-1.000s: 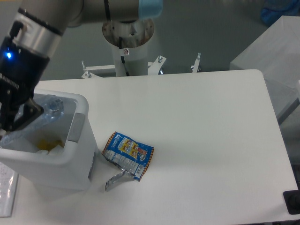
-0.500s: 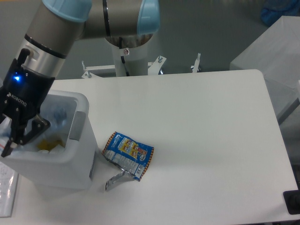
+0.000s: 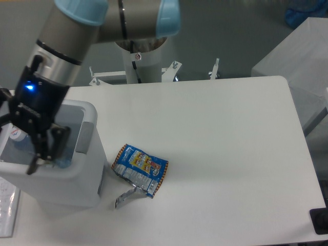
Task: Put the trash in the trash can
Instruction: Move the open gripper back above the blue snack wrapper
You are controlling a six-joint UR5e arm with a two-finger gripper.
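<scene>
Just over the white trash can (image 3: 82,169) at the table's (image 3: 220,133) left edge, your gripper (image 3: 45,154) hangs spread, holding nothing. Its arm hides much of the bin's inside; the bottle (image 3: 15,137) peeks out there. The snack bag (image 3: 140,169) lies beside the bin, near the front edge.

The gripper (image 3: 45,154) hides much of the trash can (image 3: 82,179) interior; only a bottle (image 3: 18,137) cap end shows at nine o'clock. The bin's left side is cropped.

Blue/orange snack bag (image 3: 140,169), white bin (image 3: 72,177)
</scene>
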